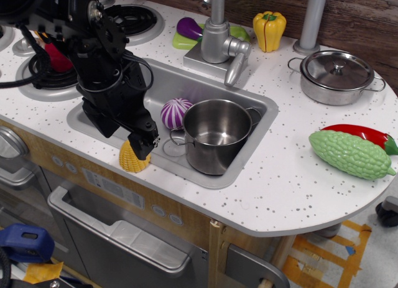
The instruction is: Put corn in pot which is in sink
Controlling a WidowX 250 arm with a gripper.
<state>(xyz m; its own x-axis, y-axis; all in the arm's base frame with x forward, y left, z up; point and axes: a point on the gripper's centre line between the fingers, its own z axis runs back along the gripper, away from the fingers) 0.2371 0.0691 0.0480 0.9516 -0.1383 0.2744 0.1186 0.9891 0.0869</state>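
Note:
The yellow corn [132, 158] sits upright at the sink's front left rim, its top hidden by my gripper. My black gripper [140, 144] comes down on it from above, with the fingers open, not yet closed on the cob. The deep steel pot [214, 134] with two loop handles stands empty in the right part of the grey sink [177, 83], to the right of the corn.
A purple-and-white striped toy [176, 113] lies in the sink beside the pot. The grey faucet [219, 42] stands behind the sink. A lidded steel pan [336, 76], yellow bell pepper [269, 30], green bumpy gourd [351, 153] and red chilli [364, 134] are on the counter. Stove burners are at the left.

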